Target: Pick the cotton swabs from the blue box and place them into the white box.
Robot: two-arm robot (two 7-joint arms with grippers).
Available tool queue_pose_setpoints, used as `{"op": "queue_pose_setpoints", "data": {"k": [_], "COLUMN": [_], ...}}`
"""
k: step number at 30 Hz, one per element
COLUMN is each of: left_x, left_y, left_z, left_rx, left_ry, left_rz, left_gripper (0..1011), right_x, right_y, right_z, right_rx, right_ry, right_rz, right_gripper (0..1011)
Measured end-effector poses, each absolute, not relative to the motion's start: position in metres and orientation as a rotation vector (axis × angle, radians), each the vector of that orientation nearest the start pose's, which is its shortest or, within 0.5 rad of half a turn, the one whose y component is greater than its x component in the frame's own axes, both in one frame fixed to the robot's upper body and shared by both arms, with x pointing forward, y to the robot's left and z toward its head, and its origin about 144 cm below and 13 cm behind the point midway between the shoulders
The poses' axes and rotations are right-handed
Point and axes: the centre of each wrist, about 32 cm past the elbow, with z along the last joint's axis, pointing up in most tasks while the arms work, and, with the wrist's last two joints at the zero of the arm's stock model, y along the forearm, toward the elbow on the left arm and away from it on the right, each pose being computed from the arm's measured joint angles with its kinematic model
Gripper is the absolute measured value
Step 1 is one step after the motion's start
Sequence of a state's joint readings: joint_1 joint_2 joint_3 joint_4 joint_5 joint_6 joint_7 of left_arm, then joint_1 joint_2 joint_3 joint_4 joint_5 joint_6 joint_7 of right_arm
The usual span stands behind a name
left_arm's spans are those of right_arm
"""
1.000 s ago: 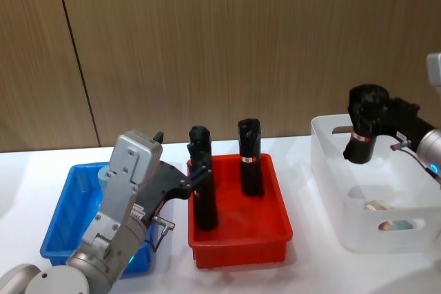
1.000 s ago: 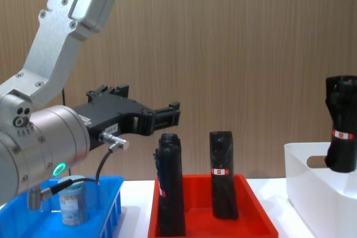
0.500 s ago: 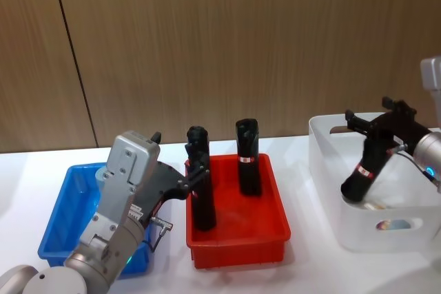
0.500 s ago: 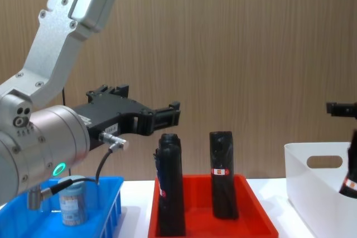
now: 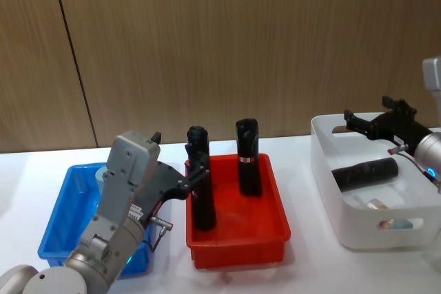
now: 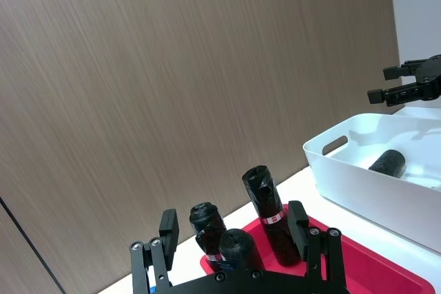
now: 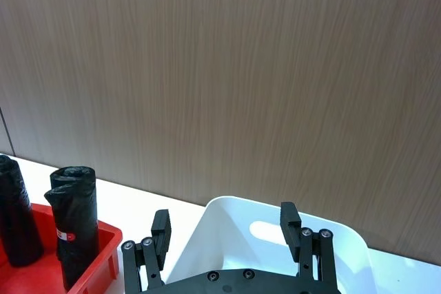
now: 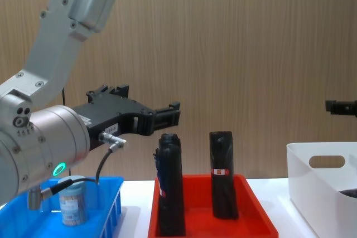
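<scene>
Right gripper (image 5: 365, 123) spread wide and empty above the white box (image 5: 329, 191), over a black roll (image 5: 365, 173) lying flat inside beside a jar of cotton swabs (image 5: 375, 205); left gripper (image 8: 173, 113) also parted, holding nothing, level over the gap between blue box (image 5: 60, 218) and red tray (image 5: 272, 228); another swab jar (image 8: 71, 202) upright in the blue box.
</scene>
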State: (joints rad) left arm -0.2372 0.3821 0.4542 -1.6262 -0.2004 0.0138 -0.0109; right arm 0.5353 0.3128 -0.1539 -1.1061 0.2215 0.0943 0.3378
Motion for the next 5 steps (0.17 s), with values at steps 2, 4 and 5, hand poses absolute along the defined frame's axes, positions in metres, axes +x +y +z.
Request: {"op": "queue_pose_setpoints", "data": {"k": [2,4,5], "left_x": [0.492,0.492,0.492], "left_y": [0.1984,0.1984,0.1984], "left_z": [1.2044,1.2044,1.2044], "left_rx": [0.061,0.061,0.061], "left_ry": [-0.268,-0.268,-0.268], "left_rz": [1.124,1.124,1.124], "left_gripper": [1004,1004,1004], "right_x": [0.5986,0.5984,0.5983], "right_y": [-0.3206,-0.3207,-0.3206], "right_z": [1.2143,1.2144,1.2145], "right_rx": [-0.137,-0.137,-0.137], "right_ry": [-0.036,-0.037,-0.037], "right_rz": [-1.247,-1.246,-1.246], "right_gripper": [1001,1002,1001]}}
